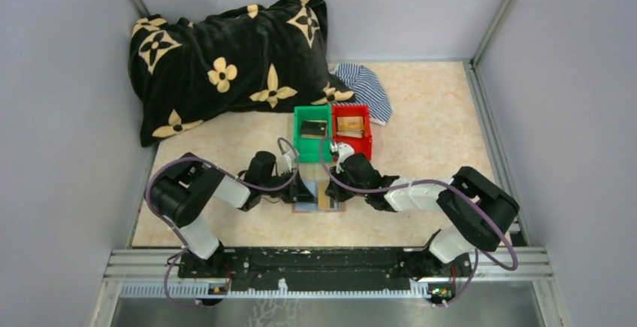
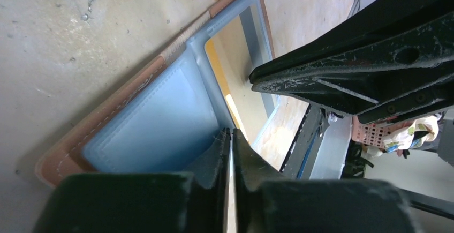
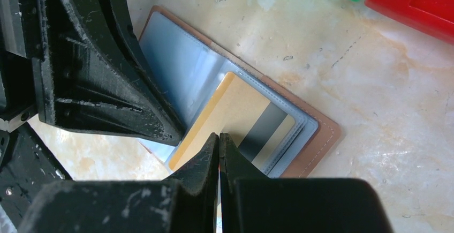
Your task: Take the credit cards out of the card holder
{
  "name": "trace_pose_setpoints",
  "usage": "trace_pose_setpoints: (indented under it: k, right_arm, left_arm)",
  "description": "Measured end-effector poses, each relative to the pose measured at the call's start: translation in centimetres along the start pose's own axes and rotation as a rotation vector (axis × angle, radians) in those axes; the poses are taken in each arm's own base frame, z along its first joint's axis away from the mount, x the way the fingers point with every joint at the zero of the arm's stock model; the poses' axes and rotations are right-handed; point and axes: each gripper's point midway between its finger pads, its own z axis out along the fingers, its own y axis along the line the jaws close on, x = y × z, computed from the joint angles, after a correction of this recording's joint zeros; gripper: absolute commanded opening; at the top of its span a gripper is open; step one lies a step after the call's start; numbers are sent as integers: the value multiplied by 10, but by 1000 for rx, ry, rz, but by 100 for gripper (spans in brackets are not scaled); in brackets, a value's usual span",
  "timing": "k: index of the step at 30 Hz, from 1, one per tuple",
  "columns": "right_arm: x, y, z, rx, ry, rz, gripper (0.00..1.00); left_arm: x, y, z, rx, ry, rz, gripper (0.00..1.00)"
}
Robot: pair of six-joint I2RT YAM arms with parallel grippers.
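The card holder (image 3: pixel 176 56) is lying open on the worktop (image 3: pixel 375 83), long axis running left-right, a gold credit card (image 3: pixel 230 110) sleeved crosswise, while left gripper (image 2: pixel 230 134) and right gripper (image 3: pixel 218 136) jaws are sitting clenched.

This is looking like a robotics lab test cell. Plain grey panel walls (image 1: pixel 67 79) in aluminium framing are enclosing a marble-patterned table (image 1: pixel 436 131). A metal rail (image 1: pixel 323 259) is carrying two cabled robot arms (image 1: pixel 188 192) behind the left claw (image 2: pixel 230 136) and right claw (image 3: pixel 218 136). Beyond both claws, a green bin (image 1: pixel 302 140) and a red bin (image 1: pixel 365 143) are sitting.
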Motion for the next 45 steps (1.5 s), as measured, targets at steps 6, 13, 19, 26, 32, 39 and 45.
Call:
trace_pose_setpoints:
  k: [6, 13, 19, 26, 32, 39, 45]
  right_arm:
    - [1, -4, -5, 26, -1, 4, 0]
    - [7, -20, -23, 86, -2, 19, 0]
    - [20, -33, -30, 134, 22, 28, 0]
    - [21, -32, -28, 126, 21, 27, 0]
    - [15, -29, -20, 99, 4, 29, 0]
    - [11, -29, -16, 95, -7, 31, 0]
    - [11, -29, -16, 94, -9, 32, 0]
  left_arm:
    - [0, -3, -2, 13, -10, -7, 26]
    - [1, -3, -2, 19, -11, -11, 25]
    - [1, -3, -1, 21, -12, -10, 25]
    - [1, -3, 0, 32, -9, -7, 25]
    - [1, -4, 0, 41, -3, -12, 25]
    - [2, -4, 0, 45, 5, -30, 7]
    - [3, -5, 1, 60, 11, -49, 0]
